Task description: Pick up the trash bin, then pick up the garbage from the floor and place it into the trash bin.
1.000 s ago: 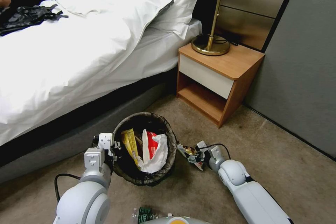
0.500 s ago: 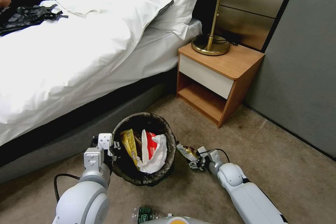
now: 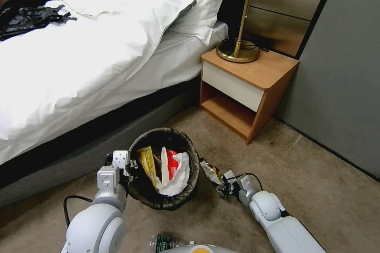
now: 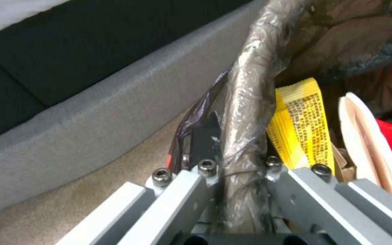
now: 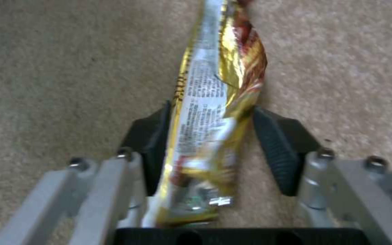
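The bin stands by the bed, near the nightstand. The left hand is clenched on its bag-covered rim, one finger outside and one inside. In the bin lie a yellow packet and a red-and-white cup. Just right of the bin, the right hand holds a shiny gold wrapper between its pads over the carpet; the pads look slack around the wrapper, so I cannot tell whether they pinch it.

Gold-and-silver wrapper, beige carpet
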